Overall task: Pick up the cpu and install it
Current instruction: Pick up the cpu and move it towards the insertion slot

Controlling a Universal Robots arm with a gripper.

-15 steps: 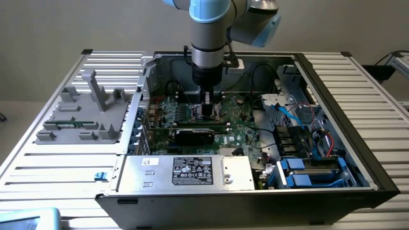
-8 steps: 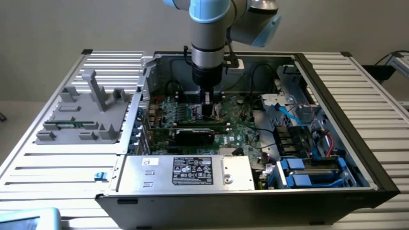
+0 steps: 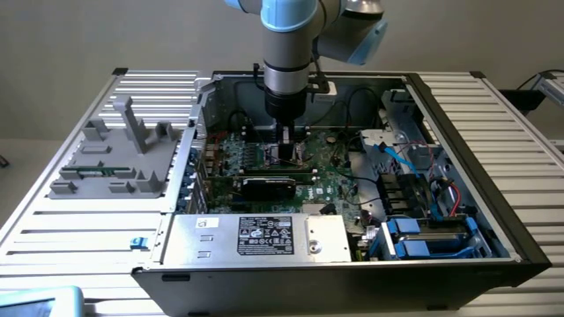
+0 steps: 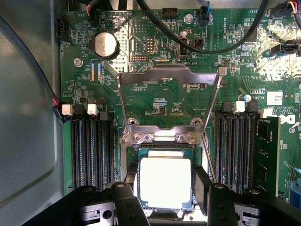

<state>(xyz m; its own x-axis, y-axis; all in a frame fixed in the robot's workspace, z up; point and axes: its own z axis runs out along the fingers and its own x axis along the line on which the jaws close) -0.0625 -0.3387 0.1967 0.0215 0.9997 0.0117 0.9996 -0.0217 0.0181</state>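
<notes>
The cpu [image 4: 165, 182], a small flat square chip with a shiny silver-grey metal top and a thin darker rim, is sitting between the two black fingers [image 4: 126, 200] of the claw [image 4: 168, 188]. The fingers are pressing against two opposite edges of the chip, so the claw is clamping the cpu. The chip is lying level right over the dark square socket [image 4: 128, 155] on the green motherboard [image 4: 155, 101]; whether it is already resting in the socket or hovering just above it cannot be told. The socket's silver metal load frame [image 4: 168, 75] is standing tipped open just beyond the chip, and rows of black memory slots [image 4: 91, 150] are flanking the socket. In the exterior view the grey and pale blue robot arm [image 3: 286, 59] is reaching straight down from the upper middle of the frame into the open black computer case [image 3: 520, 244], holding the claw low over the board near the frame's centre. A silver power supply box [image 3: 255, 238] with a black label is lying in the lower middle, blue drive caddies [image 3: 423, 241] are sitting in the lower right, and a grey moulded parts holder [image 3: 115, 158] is resting on the ribbed metal surface [image 3: 79, 231] at the exterior view's left.
</notes>
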